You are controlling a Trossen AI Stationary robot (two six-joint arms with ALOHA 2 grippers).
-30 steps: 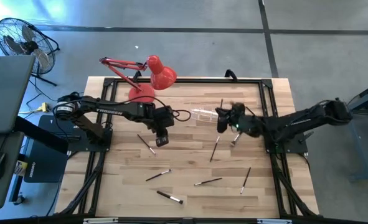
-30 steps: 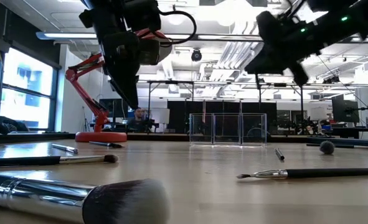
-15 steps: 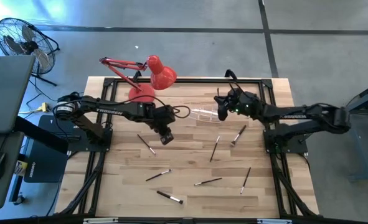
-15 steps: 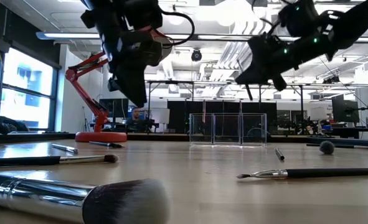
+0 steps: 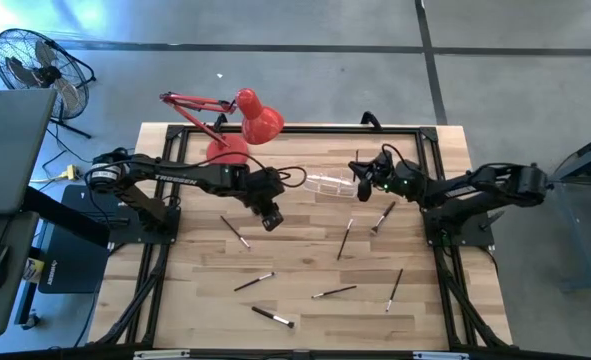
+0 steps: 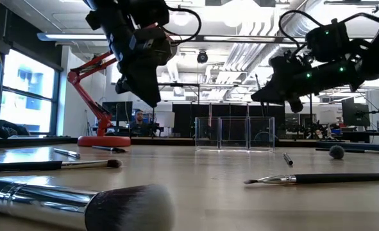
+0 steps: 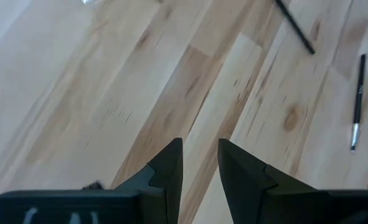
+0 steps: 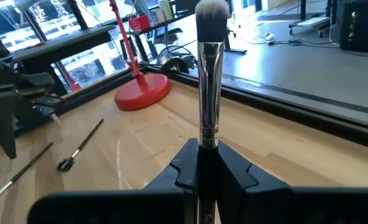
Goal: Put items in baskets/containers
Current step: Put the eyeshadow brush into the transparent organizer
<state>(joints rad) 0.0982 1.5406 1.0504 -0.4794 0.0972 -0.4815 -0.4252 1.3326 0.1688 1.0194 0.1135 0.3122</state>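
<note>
My right gripper [image 5: 359, 180] is shut on a brush [image 8: 208, 87] with a silver ferrule and pale bristles. It hovers just right of the small clear holder [image 5: 325, 183], which stands on the table near the far edge [image 6: 234, 133]. My left gripper [image 5: 268, 216] hangs above the table's middle left with a narrow gap between its fingers [image 7: 200, 155]. It is empty. Several brushes lie flat on the wood, among them brush [image 5: 345, 238], brush [image 5: 383, 215] and brush [image 5: 235, 230]. My right gripper pinches the brush by its dark handle just below the ferrule [image 8: 203, 155], between the two fingers [image 8: 233, 171]. The fingers come roughly level from the table's right. The brush stands upright across them, bristles [image 8: 212, 9] on top, lifted clear of the table.
A red desk lamp [image 5: 245, 120] stands at the far left, with its base [image 8: 143, 93] on the table. More brushes lie toward the near edge [image 5: 333, 292], [image 5: 273, 317], [image 5: 394, 288]. A large brush [image 6: 80, 205] lies close to the low camera. A black frame rims the table.
My right gripper, still shut on the brush, swung toward the far edge and then came down lower beside the clear holder. My left gripper drifted a little toward the table's right.
</note>
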